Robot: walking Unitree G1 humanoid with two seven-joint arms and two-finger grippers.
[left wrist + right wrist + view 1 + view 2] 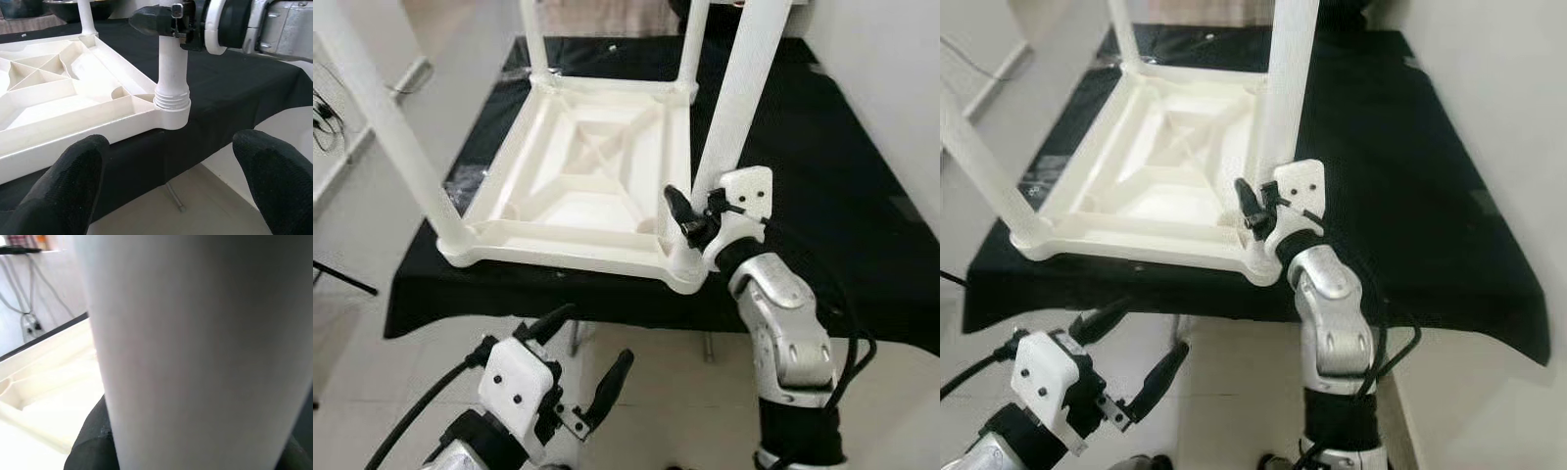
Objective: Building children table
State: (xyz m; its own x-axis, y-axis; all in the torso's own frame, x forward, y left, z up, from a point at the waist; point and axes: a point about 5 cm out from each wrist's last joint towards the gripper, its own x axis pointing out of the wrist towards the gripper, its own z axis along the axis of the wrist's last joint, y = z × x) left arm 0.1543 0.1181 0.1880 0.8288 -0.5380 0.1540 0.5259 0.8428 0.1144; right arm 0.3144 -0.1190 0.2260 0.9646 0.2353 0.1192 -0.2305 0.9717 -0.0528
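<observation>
A white plastic children's table top [587, 176] lies upside down, ribbed underside up, at the worktop's [822, 176] near edge. White legs stand upright in all four corner sockets; the near right leg [739, 98] is seated in its threaded collar.

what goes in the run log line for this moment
right end effector: shut on table leg at near corner | left end effector: open, in front of table edge | tabletop: upside down on black cloth

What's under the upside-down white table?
A black cloth lies under the white table top. The top hides the cloth's middle, and the cloth hides the surface beneath it. The right hand grips a leg.
</observation>
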